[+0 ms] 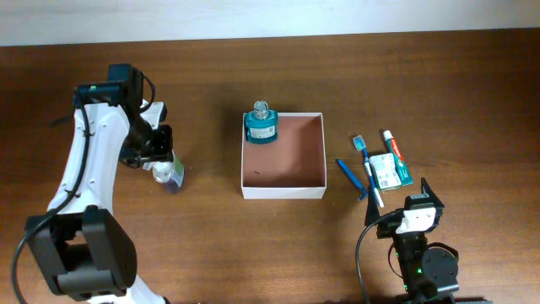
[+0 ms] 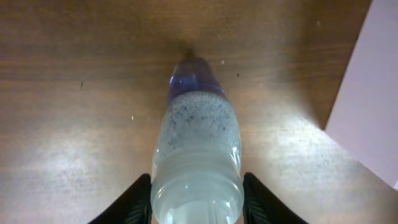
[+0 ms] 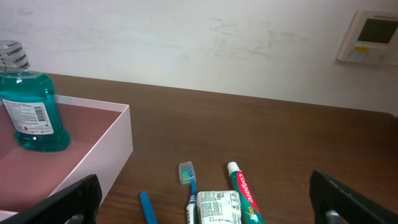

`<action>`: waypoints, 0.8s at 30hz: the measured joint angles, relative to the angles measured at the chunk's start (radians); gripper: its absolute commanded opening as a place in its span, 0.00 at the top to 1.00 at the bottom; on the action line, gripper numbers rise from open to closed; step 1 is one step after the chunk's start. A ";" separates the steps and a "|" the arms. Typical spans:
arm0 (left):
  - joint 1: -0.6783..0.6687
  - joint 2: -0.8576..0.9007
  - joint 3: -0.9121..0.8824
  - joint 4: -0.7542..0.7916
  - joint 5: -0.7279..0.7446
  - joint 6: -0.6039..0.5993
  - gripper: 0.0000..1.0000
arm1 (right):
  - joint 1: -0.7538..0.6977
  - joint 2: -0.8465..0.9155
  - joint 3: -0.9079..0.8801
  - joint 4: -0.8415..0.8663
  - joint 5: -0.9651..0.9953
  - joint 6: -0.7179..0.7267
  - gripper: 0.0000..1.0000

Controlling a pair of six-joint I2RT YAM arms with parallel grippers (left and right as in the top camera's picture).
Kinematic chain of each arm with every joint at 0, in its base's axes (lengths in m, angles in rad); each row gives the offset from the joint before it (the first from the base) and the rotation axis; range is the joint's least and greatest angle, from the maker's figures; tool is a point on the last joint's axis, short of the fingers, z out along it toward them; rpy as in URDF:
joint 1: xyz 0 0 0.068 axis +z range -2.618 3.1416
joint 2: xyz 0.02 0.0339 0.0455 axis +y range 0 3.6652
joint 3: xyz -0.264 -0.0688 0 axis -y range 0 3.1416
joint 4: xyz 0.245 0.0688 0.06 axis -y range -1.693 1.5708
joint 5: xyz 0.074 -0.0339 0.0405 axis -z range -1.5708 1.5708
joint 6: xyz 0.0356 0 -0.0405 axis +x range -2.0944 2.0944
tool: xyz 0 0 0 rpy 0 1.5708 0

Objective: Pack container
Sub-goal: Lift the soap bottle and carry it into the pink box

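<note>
Overhead: the container (image 1: pixel 283 193) sits mid-frame with a mouthwash bottle (image 1: pixel 261 124) in its upper-left corner. My left gripper (image 1: pixel 163 162) is well apart at its left, my right gripper (image 1: pixel 396 203) lower right of it. Left wrist: my fingers (image 2: pixel 134 200) are clamped on a clear bottle (image 2: pixel 196 143), the container's white wall at the right edge. Right wrist: my jaws gape wide, holding nothing. The container is at left, toothbrush (image 3: pixel 188 180) and toothpaste (image 3: pixel 241 186) bottom centre.

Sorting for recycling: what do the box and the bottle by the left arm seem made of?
The box: probably cardboard, matte white outside, reddish-brown inside; thin, straight folded walls. The bottle: likely clear plastic, slightly glossy; speckled, foamy liquid shows through its wall.
</note>
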 measured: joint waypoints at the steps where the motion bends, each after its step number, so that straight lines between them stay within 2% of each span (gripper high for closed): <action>1: 0.000 0.002 0.019 -0.020 0.002 0.000 0.71 | 0.000 0.000 0.000 0.000 0.000 0.001 0.02; 8: -0.015 0.008 0.232 -0.163 0.002 -0.005 0.71 | 0.000 0.000 0.000 0.000 0.000 0.000 0.02; 13: -0.084 0.008 0.351 -0.225 0.003 -0.035 0.71 | 0.000 0.000 0.000 0.000 0.000 0.000 0.02; 24: -0.299 0.008 0.419 -0.213 0.023 -0.116 0.71 | 0.000 0.000 0.000 0.000 0.000 0.000 0.02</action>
